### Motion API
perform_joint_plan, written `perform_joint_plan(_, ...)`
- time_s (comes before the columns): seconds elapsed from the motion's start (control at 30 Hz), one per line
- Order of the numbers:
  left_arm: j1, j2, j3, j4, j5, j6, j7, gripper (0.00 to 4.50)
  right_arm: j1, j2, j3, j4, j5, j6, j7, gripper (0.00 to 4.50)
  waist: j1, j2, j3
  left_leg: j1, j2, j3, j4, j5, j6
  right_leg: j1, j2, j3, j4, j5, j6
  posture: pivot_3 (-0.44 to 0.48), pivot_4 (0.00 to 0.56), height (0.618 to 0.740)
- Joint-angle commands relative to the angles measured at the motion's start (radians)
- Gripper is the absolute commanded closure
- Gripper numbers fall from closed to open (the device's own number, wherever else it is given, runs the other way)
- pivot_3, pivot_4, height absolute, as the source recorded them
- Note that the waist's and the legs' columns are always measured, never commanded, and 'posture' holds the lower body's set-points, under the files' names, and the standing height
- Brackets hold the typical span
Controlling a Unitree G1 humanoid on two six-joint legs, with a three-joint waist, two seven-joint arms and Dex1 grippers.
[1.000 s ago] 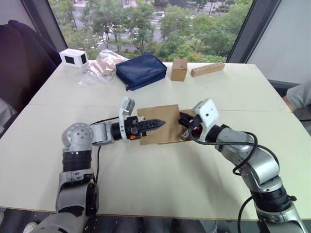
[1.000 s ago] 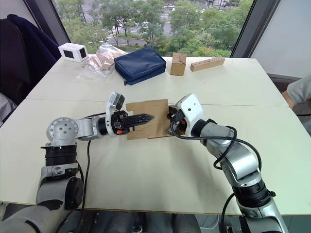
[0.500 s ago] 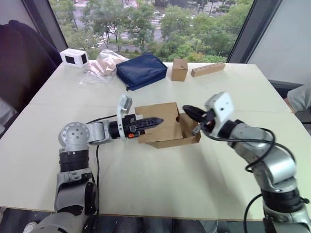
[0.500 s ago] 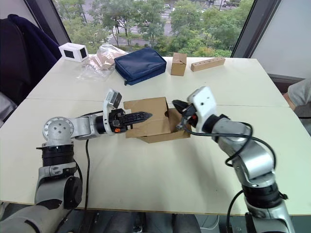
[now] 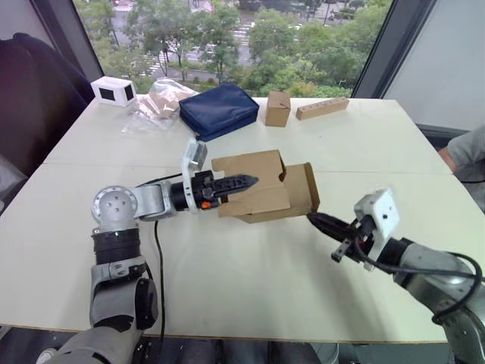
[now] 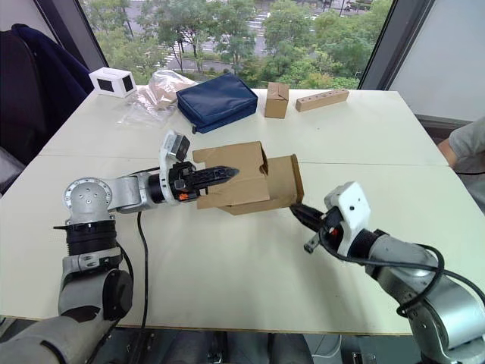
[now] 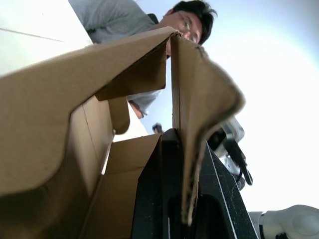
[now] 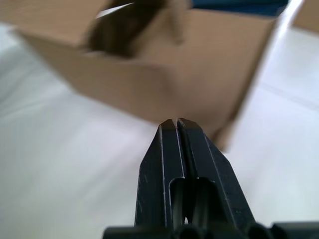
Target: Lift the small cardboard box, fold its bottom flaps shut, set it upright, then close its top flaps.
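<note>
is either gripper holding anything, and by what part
The left gripper holds the cardboard box by one side panel, pinched between its jaws. The right gripper is shut and holds nothing.

The small cardboard box (image 5: 261, 189), plain brown corrugated board, sits near the centre of the frame, held up off the desk (image 5: 250, 273) and tipped on its side. One wall is pinched from the left by the left claw (image 5: 241, 182). A flap hangs open on its right end, facing lower right.
</note>
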Motion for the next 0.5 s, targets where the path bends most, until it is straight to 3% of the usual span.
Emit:
perform_joint_plan(0.03,-0.029,0.007,-0.002,-0.006,-0.035,0.005,-0.011,4.48,-0.036,0.020,0.032,-0.045,0.025,-0.010,-0.035,4.50,0.001,0.000,0.000,0.000,0.000,0.000,0.000,0.000,0.000,0.000,0.000,0.000,0.000,0.000,0.000,0.000,0.150,0.740)
perform_joint_plan(0.5,0.042,0.060,-0.057,-0.004,-0.007,-0.052,-0.111,4.48,-0.179,0.029,0.145,0.007,0.021,-0.025,-0.053,4.50,0.003,0.000,0.000,0.000,-0.001,0.000,0.000,0.002,-0.004,0.001,0.000,0.000,-0.002,0.000,0.000,0.000,0.150,0.740)
